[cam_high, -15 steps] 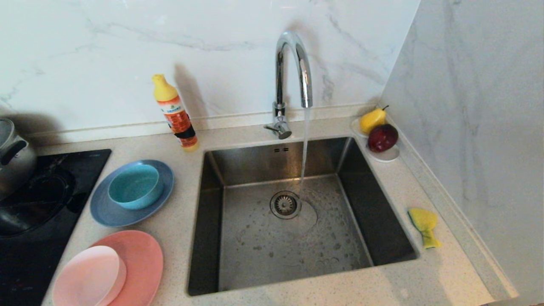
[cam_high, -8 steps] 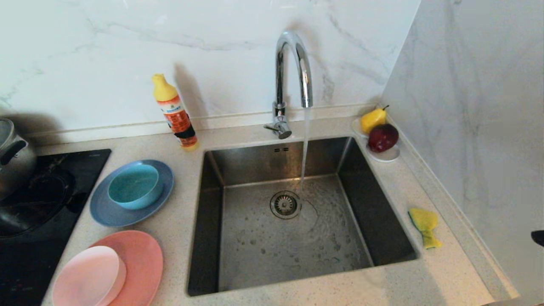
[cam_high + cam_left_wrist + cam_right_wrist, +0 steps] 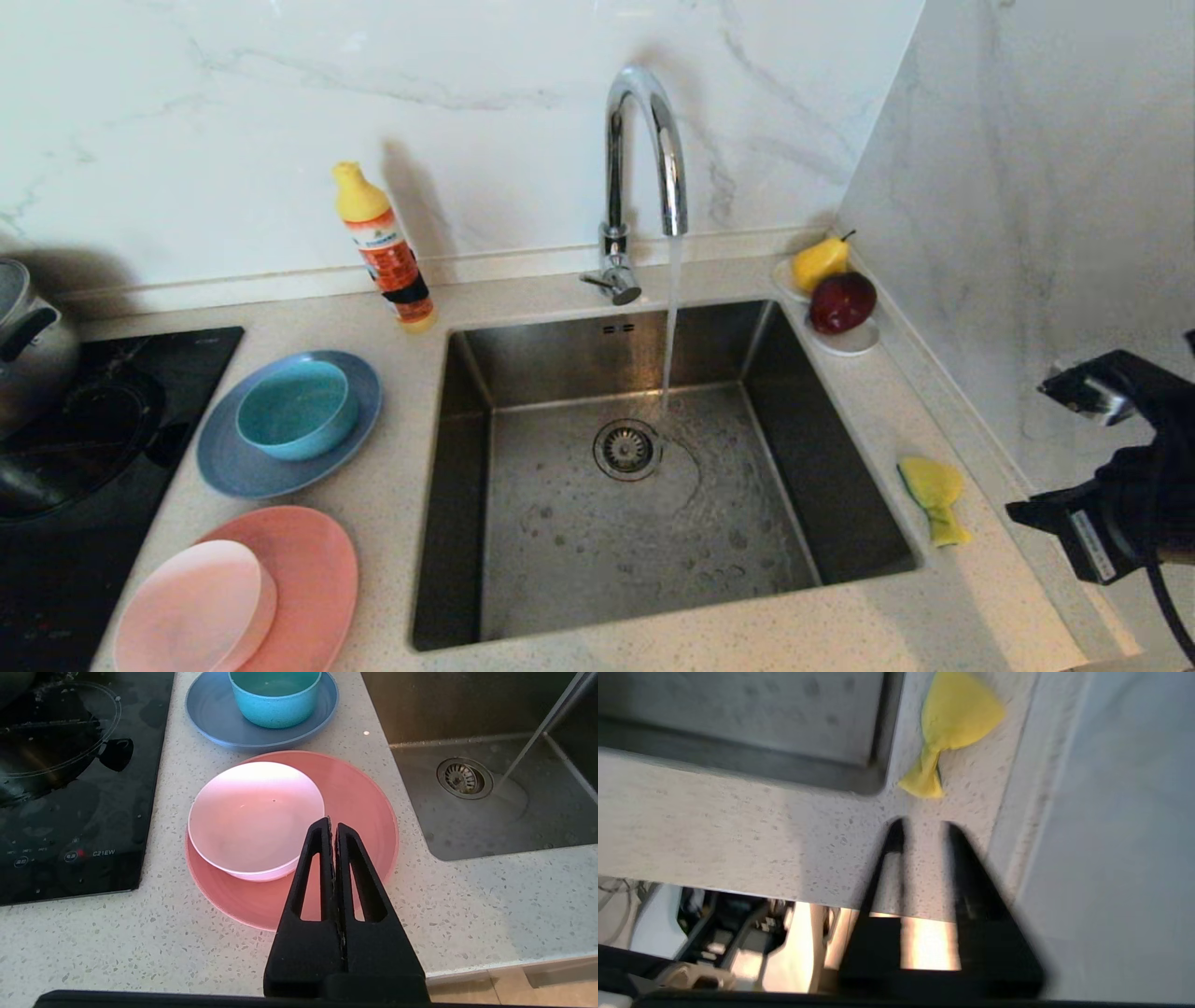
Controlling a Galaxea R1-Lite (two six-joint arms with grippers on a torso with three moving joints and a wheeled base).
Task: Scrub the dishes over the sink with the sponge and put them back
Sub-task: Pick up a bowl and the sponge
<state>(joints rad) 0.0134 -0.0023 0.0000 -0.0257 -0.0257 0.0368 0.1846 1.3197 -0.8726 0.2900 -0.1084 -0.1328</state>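
Observation:
The yellow sponge (image 3: pixel 929 495) (image 3: pixel 957 723) lies on the counter right of the sink (image 3: pixel 822 467), where the tap (image 3: pixel 644 159) runs water. My right arm (image 3: pixel 1134 485) hangs beside the sponge; the right gripper (image 3: pixel 923 828) is open and empty, a short way from it. Left of the sink, the teal bowl (image 3: pixel 294 411) sits on the grey-blue plate (image 3: pixel 243 467), and the pale pink bowl (image 3: pixel 191 607) on the salmon plate (image 3: pixel 317 579). The left gripper (image 3: pixel 331 821) is shut and empty above the salmon plate (image 3: pixel 364 807), beside the pink bowl (image 3: pixel 254 816).
An orange detergent bottle (image 3: pixel 387 252) stands behind the dishes. A white saucer (image 3: pixel 845 345) with a pear and an apple sits at the sink's back right corner. A steel pot (image 3: pixel 28 345) rests on the black hob (image 3: pixel 84 448). A marble wall (image 3: pixel 1027 233) closes the right side.
My right arm has come into the head view from the right edge and now hangs near the sponge. The dishes and the sponge have not moved; water keeps running.

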